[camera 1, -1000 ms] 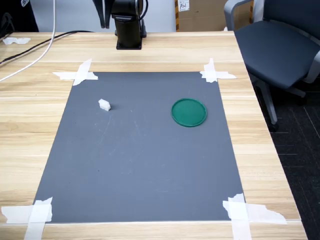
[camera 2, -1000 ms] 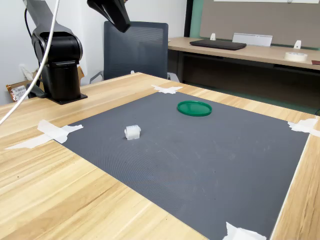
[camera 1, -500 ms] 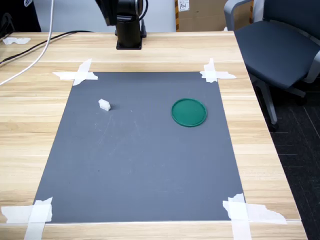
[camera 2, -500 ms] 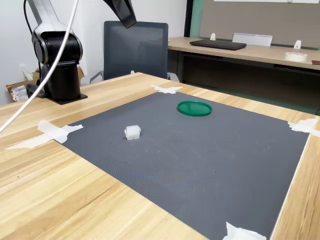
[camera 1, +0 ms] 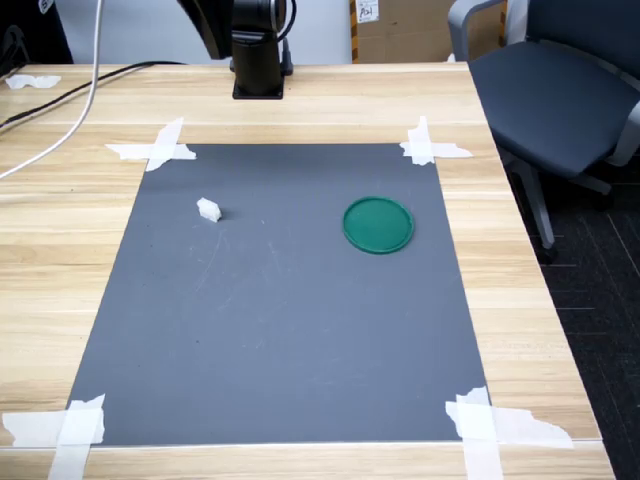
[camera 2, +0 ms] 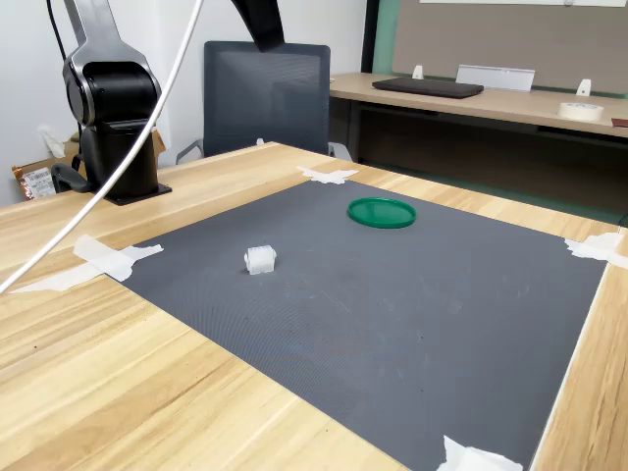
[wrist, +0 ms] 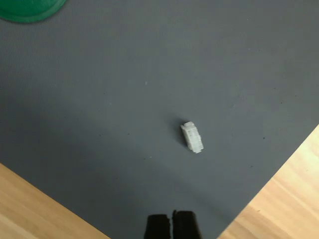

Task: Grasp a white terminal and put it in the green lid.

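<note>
A: White terminal (wrist: pixel 192 137), item one. State of the jaws (wrist: pixel 172 222)?

B: Closed, tips pressed together, holding nothing. They show in the wrist view, high over the mat.

A: Location of the terminal?

B: Lying alone on the dark grey mat (camera 1: pixel 280 330), untouched, toward the first exterior view's left (camera 1: pixel 209 209).

A: Item two, green lid (camera 1: pixel 378 224)?

B: Flat on the same mat, well apart from the terminal, toward the first exterior view's right; nothing in it.

A: Surroundings?

B: White tape strips (camera 1: pixel 155 148) at the mat's corners, a wooden surface (camera 1: pixel 520 300) beneath, the arm's black base (camera 1: pixel 258 55) at its far edge.
</note>
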Controlling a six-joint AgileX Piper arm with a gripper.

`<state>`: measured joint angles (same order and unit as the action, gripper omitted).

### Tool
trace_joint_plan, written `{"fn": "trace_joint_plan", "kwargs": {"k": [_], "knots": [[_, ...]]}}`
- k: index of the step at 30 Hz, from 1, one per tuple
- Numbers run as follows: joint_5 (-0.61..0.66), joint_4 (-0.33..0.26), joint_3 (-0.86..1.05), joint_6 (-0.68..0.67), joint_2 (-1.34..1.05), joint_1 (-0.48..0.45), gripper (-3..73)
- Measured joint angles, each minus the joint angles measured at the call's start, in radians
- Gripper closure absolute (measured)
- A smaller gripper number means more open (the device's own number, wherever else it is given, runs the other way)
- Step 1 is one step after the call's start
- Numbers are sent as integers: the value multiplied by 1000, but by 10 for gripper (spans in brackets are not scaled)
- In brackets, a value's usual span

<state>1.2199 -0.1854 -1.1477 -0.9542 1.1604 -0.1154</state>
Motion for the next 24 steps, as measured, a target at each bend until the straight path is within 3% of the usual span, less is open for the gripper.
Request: {"fn": "trace_joint_plan", "kwargs": {"k": [8, 19, 24], "knots": [[15, -23, -119, -178, 93, 0, 723], [16, 40, -124, -275, 156, 0, 721], [16, 123, -124, -308, 205, 0, 675]]}}
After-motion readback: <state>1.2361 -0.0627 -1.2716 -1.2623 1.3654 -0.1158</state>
